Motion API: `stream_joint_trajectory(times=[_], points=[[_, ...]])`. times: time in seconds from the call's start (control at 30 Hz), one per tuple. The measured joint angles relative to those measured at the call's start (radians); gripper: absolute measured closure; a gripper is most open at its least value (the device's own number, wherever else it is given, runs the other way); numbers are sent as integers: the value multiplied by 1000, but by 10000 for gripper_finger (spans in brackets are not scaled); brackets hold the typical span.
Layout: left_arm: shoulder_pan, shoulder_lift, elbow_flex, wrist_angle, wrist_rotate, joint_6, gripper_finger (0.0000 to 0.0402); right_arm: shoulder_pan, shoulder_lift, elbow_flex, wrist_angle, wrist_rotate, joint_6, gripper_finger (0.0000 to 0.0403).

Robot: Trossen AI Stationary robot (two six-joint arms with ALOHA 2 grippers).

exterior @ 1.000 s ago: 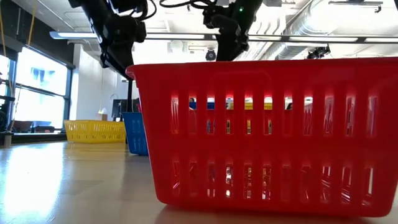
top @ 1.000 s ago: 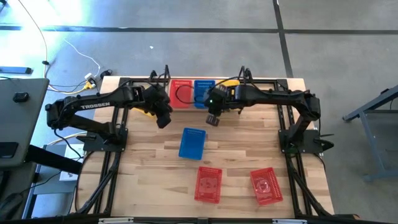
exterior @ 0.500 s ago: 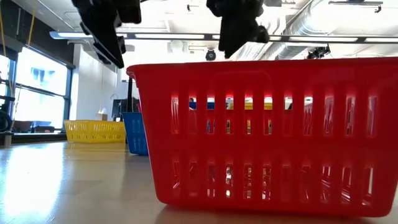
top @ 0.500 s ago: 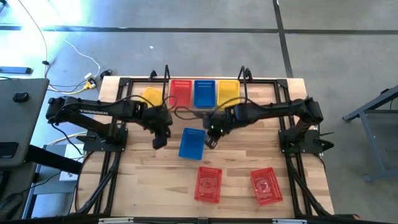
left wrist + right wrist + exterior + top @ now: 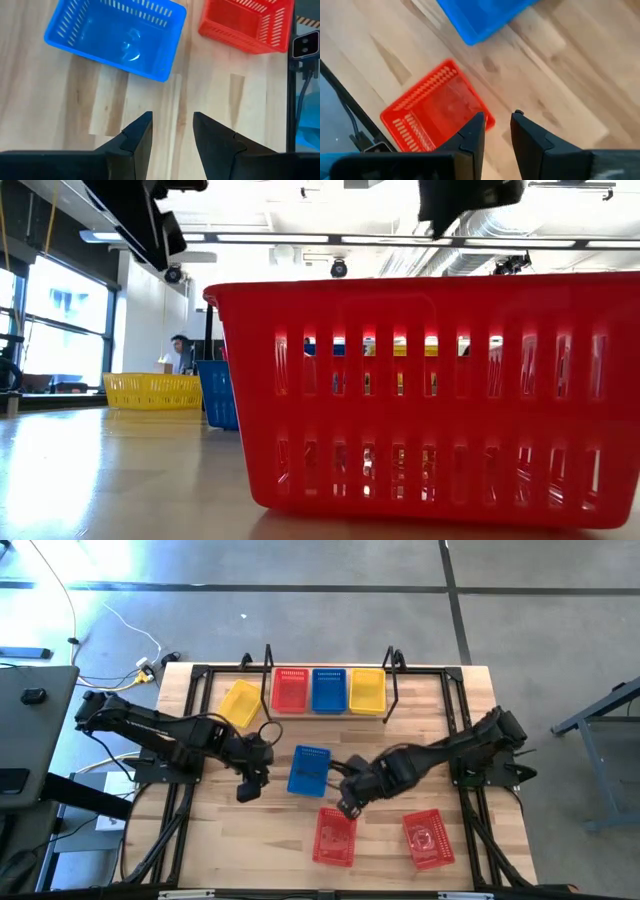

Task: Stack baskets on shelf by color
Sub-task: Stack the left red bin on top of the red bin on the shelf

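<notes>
On the shelf [image 5: 330, 708] at the table's far side stand a red basket [image 5: 291, 690], a blue basket [image 5: 329, 690] and a yellow basket [image 5: 367, 690] side by side. Another yellow basket [image 5: 240, 703] lies on the table left of the shelf. A blue basket [image 5: 309, 769] lies mid-table, and two red baskets [image 5: 335, 836] [image 5: 428, 839] lie near the front. My left gripper [image 5: 248, 788] hovers open and empty left of the mid-table blue basket [image 5: 117, 37]. My right gripper [image 5: 350, 805] hovers open and empty between that blue basket and the left red basket [image 5: 437, 117].
Black frame rails run along the table's left side [image 5: 175, 800] and right side [image 5: 480, 820]. The shelf's black wire posts [image 5: 268, 670] [image 5: 390, 675] stand at its ends. Bare wood [image 5: 245, 840] lies at the near left. In the low view a red basket [image 5: 430, 390] fills the foreground.
Both grippers have drawn back from the shelf toward the table's near edge. The left one is still moving, left of the mid-table blue basket. The right one has gone past that basket's right side, toward the left red basket. No basket has moved.
</notes>
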Motion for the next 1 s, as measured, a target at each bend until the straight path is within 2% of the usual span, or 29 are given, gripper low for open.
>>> stream_joint_trajectory(times=[0.37,0.57,0.77,0.9,1.0], points=[[-109,0,0,0,-29,-165,271,152,0,0,-95,20,293,323],[-146,0,0,0,-29,-189,271,223,0,0,-134,18,419,323],[-161,0,0,6,-30,-240,271,278,0,0,-148,18,491,323],[-168,0,0,38,-40,-347,271,300,0,0,-147,22,507,323],[-179,0,0,92,-92,-466,271,306,1,0,-151,33,500,323]])
